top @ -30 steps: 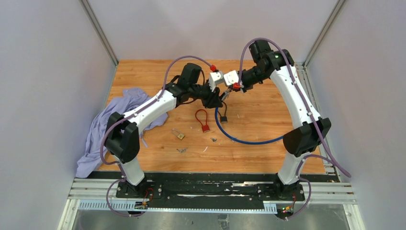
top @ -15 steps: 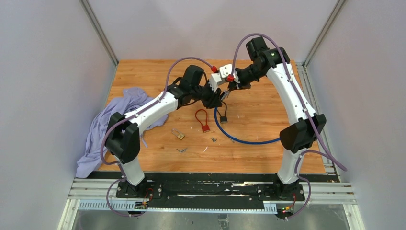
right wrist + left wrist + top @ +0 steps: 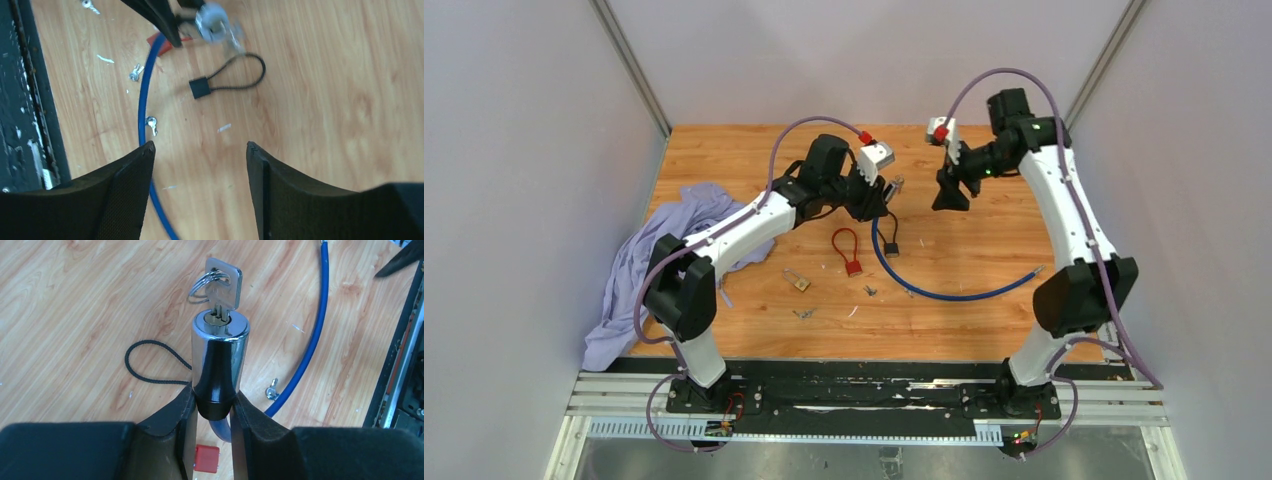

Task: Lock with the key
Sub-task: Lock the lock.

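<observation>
Your left tool (image 3: 212, 402) is clamped on the lower end of the chrome lock cylinder (image 3: 220, 350), one jaw on each side. It holds the cylinder lifted off the tabletop (image 3: 724, 150) with the keyway facing away from the wrist. The key (image 3: 225, 285) sits in that keyway, its head and key ring (image 3: 199, 286) standing free. Your right tool (image 3: 199, 147) has its jaws wide apart with nothing between them. It hangs to the right of the cylinder, well apart from it.

Your right tool has left the key and is going for the cable's free end, though I cannot tell from the key's angle whether the turn is already made. To do any later turn well, hold the left grip firm so the round barrel cannot spin. Bring the right tool in along the key's axis and close on the flat faces of the head rather than the ring. Then twist about the barrel's centreline without levering sideways. Mind the blue cable (image 3: 312, 335) trailing from the cylinder down across the tabletop; a pull on it would drag the barrel askew.

No box, tray or bin shows in any view. Things lie loose on the wood: a black cable padlock (image 3: 200, 88) near the cylinder, a red padlock (image 3: 852, 265), a brass padlock (image 3: 799, 283), loose keys (image 3: 869, 291) and a cloth (image 3: 639, 260) at the left edge.
</observation>
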Controlling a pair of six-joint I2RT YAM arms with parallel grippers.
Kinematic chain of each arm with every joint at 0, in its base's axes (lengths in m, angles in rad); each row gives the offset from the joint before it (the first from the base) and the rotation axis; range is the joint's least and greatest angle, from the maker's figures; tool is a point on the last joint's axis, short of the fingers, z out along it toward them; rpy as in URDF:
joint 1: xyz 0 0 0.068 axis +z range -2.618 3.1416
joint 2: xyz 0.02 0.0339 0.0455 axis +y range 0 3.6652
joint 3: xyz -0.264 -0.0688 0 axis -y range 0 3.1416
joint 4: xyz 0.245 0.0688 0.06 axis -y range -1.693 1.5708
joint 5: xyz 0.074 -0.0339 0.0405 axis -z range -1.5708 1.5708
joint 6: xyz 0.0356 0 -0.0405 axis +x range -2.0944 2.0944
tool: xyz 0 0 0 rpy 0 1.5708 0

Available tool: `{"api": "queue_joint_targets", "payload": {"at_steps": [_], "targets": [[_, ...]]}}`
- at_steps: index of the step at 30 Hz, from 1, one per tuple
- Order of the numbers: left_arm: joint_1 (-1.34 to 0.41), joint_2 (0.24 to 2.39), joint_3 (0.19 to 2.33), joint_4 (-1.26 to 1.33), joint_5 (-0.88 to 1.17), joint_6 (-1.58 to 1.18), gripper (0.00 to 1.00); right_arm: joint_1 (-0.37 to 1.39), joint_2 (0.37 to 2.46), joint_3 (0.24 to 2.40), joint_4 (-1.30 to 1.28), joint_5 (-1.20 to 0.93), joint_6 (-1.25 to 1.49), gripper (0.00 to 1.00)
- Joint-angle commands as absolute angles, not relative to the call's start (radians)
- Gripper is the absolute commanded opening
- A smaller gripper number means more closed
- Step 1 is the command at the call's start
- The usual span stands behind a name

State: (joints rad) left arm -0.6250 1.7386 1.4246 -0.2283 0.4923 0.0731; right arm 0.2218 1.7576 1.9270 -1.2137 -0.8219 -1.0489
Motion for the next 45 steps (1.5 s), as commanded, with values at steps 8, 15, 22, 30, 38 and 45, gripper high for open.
{"api": "queue_joint_targets", "payload": {"at_steps": [8, 15, 22, 30, 38, 45], "targets": [[-0.631, 1.705, 1.429, -0.2, 0.42, -0.012, 0.0, -0.131, 1.441, 1.406, -0.929, -0.663, -0.537, 0.65], [-0.662, 1.707, 1.433, -0.223, 0.354, -0.021, 0.0, -0.322, 1.463, 1.206, -0.92, -0.428, -0.452, 0.62], [-0.68, 1.712, 1.442, -0.234, 0.331, -0.022, 0.0, -0.437, 1.623, 1.139, -0.857, -0.359, -0.363, 0.54], [-0.68, 1.717, 1.438, -0.227, 0.352, -0.032, 0.0, -0.446, 1.755, 1.127, -0.72, -0.327, -0.212, 0.53], [-0.68, 1.724, 1.437, -0.221, 0.364, -0.042, 0.0, -0.382, 1.793, 1.079, -0.625, -0.225, -0.181, 0.36], [-0.68, 1.739, 1.428, -0.216, 0.372, -0.052, 0.0, -0.282, 1.858, 1.081, -0.588, -0.194, -0.182, 0.18]]}}
